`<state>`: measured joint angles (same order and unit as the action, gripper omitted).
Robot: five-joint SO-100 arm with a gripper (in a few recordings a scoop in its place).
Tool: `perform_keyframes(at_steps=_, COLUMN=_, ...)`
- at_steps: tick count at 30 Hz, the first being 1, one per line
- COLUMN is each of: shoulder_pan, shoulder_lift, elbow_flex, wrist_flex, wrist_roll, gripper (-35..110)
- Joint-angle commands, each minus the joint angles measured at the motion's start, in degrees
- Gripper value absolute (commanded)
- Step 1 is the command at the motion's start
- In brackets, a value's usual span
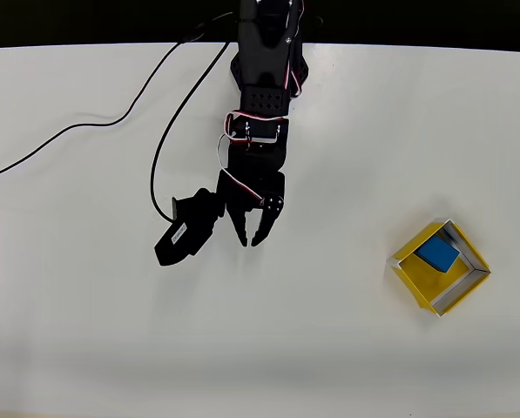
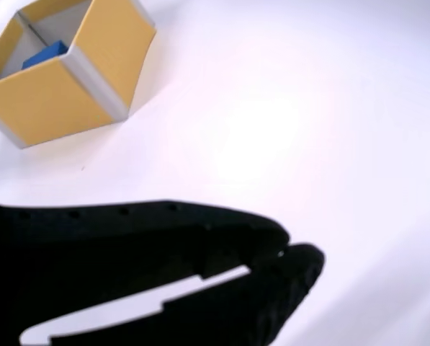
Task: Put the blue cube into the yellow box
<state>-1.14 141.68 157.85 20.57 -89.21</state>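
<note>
blue cube (image 1: 437, 254) sitting inside yellow box (image 1: 414, 277) at right of white counter (image 1: 85, 305) in overhead view — black gripper (image 1: 250, 240) well apart to left, fingers closed on nothing, tips touching in wrist view.

1. A white table (image 1: 85, 331) takes up nearly all of the overhead view; its surface is plain and matte.
2. A thin black cable (image 1: 85, 126) lies on the table in the overhead view, curving from the left edge up toward the top centre.
3. A second black cable (image 1: 158, 157) (thin like the first) loops down the table, bends near mid-height and ends at the camera beside the gripper.
4. A black strip (image 1: 68, 22) runs along the top of the overhead view, beyond the table's far edge.
5. In the wrist view the table (image 2: 330, 108) looks white, with a bright glare patch near the middle.
</note>
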Motion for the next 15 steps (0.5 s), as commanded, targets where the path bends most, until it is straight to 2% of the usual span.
perform_keyframes(at_steps=1, shoulder_pan=0.35, shoulder_lift=9.84, elbow_flex=3.87, wrist_flex=4.39, wrist_roll=-0.44, gripper=0)
perform_keyframes(at_steps=11, shoulder_pan=-0.53, shoulder_lift=29.00, elbow_flex=15.56, wrist_flex=26.28, wrist_roll=-1.41, gripper=0)
perform_keyframes(at_steps=15, shoulder_pan=0.18, shoulder_lift=35.60, elbow_flex=21.18, wrist_flex=30.59, wrist_roll=-3.78, gripper=0)
